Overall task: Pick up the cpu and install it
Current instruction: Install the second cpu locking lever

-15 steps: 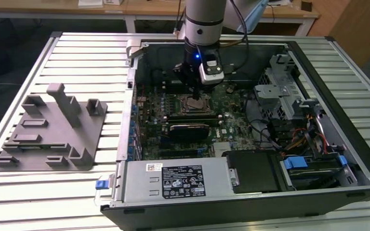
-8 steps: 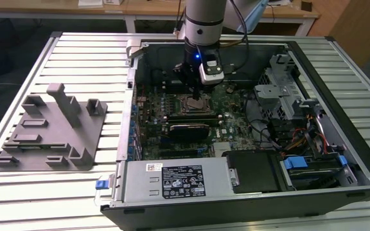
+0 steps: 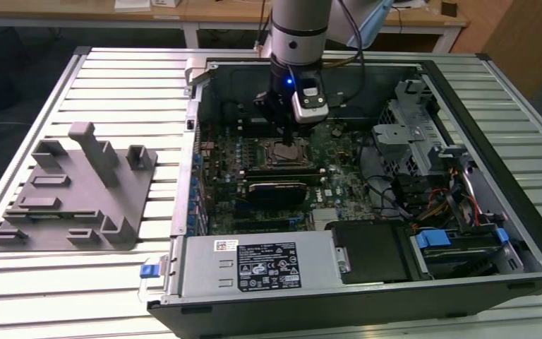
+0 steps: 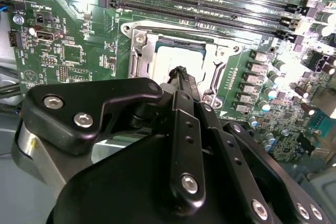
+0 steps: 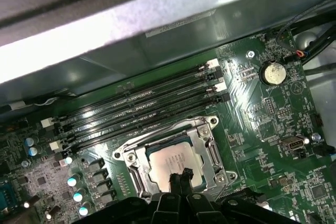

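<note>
One relation governs your move: the cpu [image 5: 173, 163] lies flat inside the socket frame [image 5: 207, 129], directly beneath your end effector [image 5: 179, 178], whose fingertips are pinched together over its near edge.

The exterior view looks down from high up; both wrist views closely share the socket [image 5: 176, 161].

The cpu [image 5: 173, 163] has a matt silvery metal top inside a shiny bare-metal socket frame [image 5: 207, 145] on the glossy green motherboard [image 5: 262, 124], while the gripper [image 4: 181, 77] is smooth black plastic with bright metal screws [image 4: 189, 183].
</note>
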`<action>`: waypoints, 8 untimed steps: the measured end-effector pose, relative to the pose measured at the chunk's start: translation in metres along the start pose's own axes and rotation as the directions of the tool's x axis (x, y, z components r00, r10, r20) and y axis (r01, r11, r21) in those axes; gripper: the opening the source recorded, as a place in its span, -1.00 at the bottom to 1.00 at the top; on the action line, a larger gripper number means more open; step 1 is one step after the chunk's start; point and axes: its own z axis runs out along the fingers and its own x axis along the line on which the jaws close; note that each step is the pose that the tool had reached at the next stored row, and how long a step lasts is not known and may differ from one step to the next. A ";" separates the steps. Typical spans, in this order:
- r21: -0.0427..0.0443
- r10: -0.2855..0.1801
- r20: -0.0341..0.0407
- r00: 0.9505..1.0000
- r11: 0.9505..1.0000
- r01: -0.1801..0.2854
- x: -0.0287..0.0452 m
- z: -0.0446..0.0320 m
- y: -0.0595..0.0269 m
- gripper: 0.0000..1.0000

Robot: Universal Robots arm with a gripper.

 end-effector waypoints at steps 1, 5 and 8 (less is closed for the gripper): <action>0.000 0.000 0.000 1.000 1.000 0.000 0.0000 -0.0012 0.0000 -0.79; 0.000 0.000 0.000 1.000 1.000 0.000 -0.0002 -0.0059 -0.0002 -0.79; 0.000 0.000 0.000 1.000 1.000 0.000 -0.0005 -0.0062 -0.0010 -0.79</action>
